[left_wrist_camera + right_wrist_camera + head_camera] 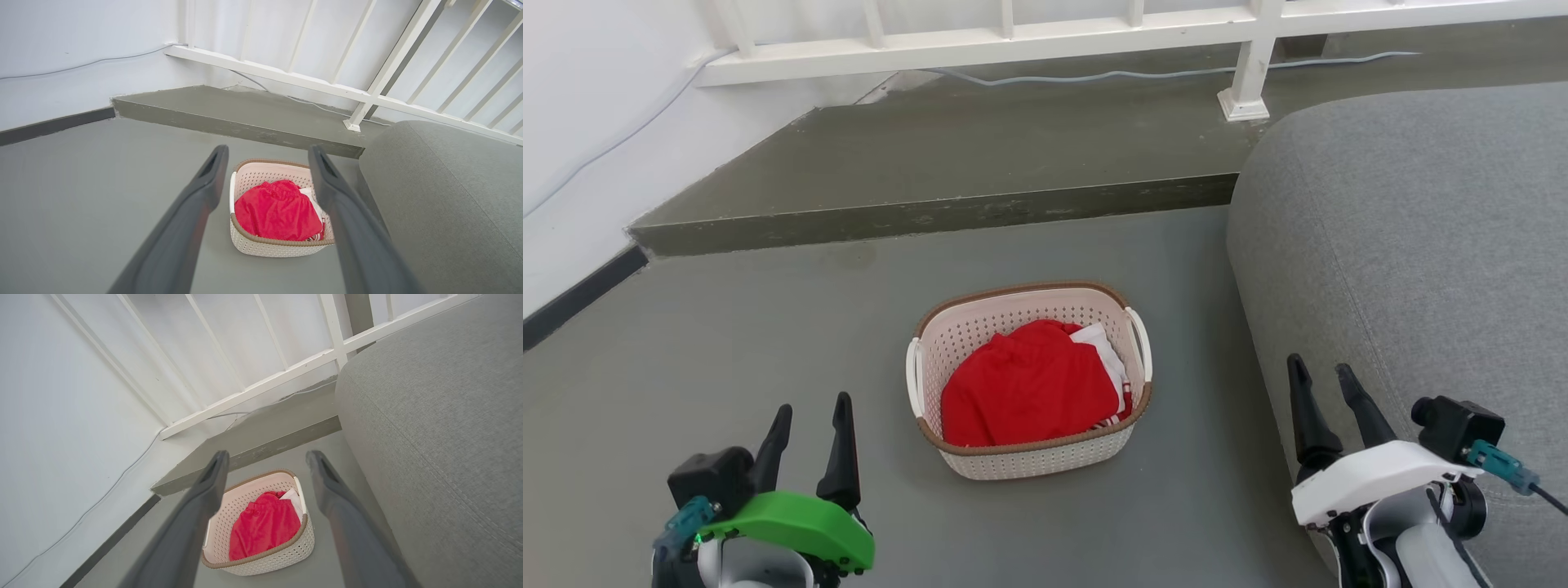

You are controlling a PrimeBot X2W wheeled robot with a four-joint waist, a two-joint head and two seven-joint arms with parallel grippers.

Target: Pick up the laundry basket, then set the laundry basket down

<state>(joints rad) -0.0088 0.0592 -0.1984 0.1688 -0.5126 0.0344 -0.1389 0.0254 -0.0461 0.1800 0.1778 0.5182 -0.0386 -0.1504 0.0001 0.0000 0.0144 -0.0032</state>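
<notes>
1. Low at the left of the head view: left claw [813, 403] under a green shell, its two dark fingers spread apart with nothing between them, held above the grey floor [727, 327].
2. Opposite, at the lower right: right claw [1317, 365] under a white shell, fingers likewise parted and empty, seen against the front edge of the grey sofa [1405, 245].
3. Ahead of both and roughly midway between them, well apart from each: laundry basket [1029, 463], upright on the floor and touched by neither claw.
4. Framed between the open fingers in both wrist views, further off and lower down: the same basket.
5. Cream perforated walls, a brown woven-look rim, and a white handle on the left and on the right side.
6. Inside, filling most of the space: a crumpled red garment [1029, 384], with a white cloth [1104, 349] tucked against its right side.
7. Just to the right of the basket: the sofa's rounded front, near but with a strip of floor showing between.
8. Beyond the basket: a raised grey step [972, 155] running across the floor.
9. On that step: the post of a white railing [1013, 37] and a pale cable [1135, 75] trailing along behind it.
10. Far left: a white wall [588, 98] with a dark baseboard [580, 298] at its foot.
</notes>
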